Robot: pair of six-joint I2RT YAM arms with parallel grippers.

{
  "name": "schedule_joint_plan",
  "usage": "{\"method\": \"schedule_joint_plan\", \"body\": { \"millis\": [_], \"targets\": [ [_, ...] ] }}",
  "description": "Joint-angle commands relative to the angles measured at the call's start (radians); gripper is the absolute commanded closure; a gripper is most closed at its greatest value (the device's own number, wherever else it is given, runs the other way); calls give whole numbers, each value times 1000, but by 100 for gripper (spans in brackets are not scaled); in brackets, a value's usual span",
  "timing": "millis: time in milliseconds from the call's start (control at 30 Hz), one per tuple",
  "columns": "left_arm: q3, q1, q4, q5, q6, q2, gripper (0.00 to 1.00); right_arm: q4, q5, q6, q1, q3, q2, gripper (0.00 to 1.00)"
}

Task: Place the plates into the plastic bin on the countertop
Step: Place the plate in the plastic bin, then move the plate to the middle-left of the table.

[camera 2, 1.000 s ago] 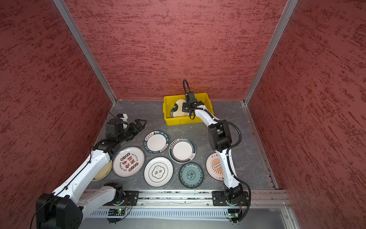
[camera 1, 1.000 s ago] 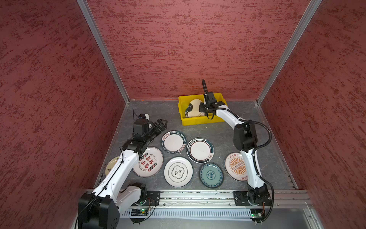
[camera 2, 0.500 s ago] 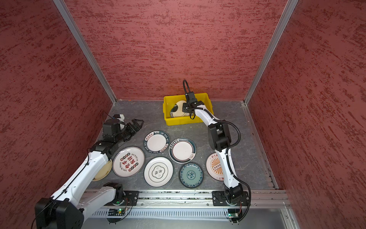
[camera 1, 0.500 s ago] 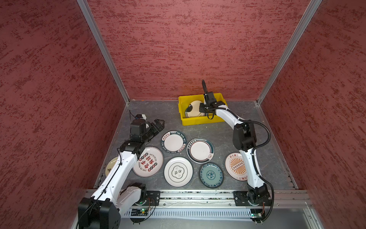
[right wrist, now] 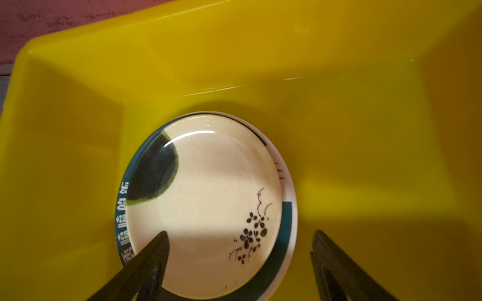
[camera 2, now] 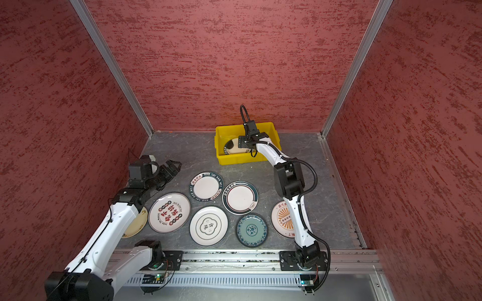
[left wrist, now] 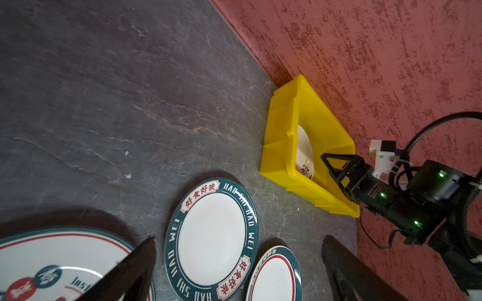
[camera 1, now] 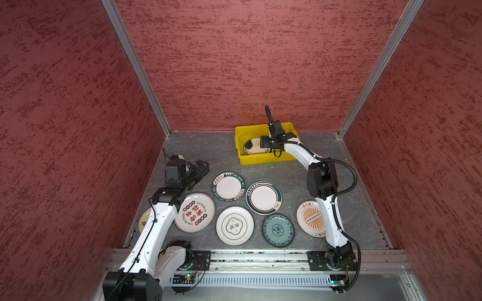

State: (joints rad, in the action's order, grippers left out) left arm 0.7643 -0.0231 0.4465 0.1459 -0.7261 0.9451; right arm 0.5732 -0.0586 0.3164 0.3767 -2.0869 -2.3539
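Nearest the rail, five plates lie flat on the countertop: a cream plate half hidden under the left arm, a red-print plate, an emblem plate, a teal plate and an orange-print plate partly behind the right arm. Behind them sit a lettered plate and a dark-ringed plate, just beside each other. The left claw hangs over bare stone just beside the lettered plate, its jaws wide apart and empty. It does well to draw back to the left, out of the other arm's path.

At the back wall stands the bin. A flowered plate lies flat in it and seems to rest on a second plate with a teal rim, though the wrist view shows only a sliver of that one. The right claw hovers over one edge of the flowered plate, jaws apart, gripping nothing. So the step in hand is the getaway.

It goes best straight up. One finger sits over the plate and the other over the yellow floor, so a sideways drag risks hooking the rim and tipping the plate. Only once the fingers clear the bin's lip should the arm swing back. The orange-print plate on its own side is the fair next pick.
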Motion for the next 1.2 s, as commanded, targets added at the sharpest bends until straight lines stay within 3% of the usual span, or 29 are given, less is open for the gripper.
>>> {"method": "schedule_joint_plan", "body": {
  "millis": [0, 367, 667, 933, 1167],
  "targets": [
    [-1, 29, 151, -110, -15, -27, 1, -82, -10, -6, -4, 107, 162, 10],
    [-105, 338, 339, -170, -56, -99, 1, -399, 194, 82, -4, 629, 633, 6],
    [-209, 516, 359, -216, -61, -144, 1, -348, 326, 48, -4, 800, 785, 5],
    [-231, 556, 388, -308, -155, -82, 1, -373, 365, 54, -4, 863, 855, 4],
    [-307, 574, 275, -273, -135, -19, 1, -354, 362, 38, -4, 856, 859, 4]
  ]
}}
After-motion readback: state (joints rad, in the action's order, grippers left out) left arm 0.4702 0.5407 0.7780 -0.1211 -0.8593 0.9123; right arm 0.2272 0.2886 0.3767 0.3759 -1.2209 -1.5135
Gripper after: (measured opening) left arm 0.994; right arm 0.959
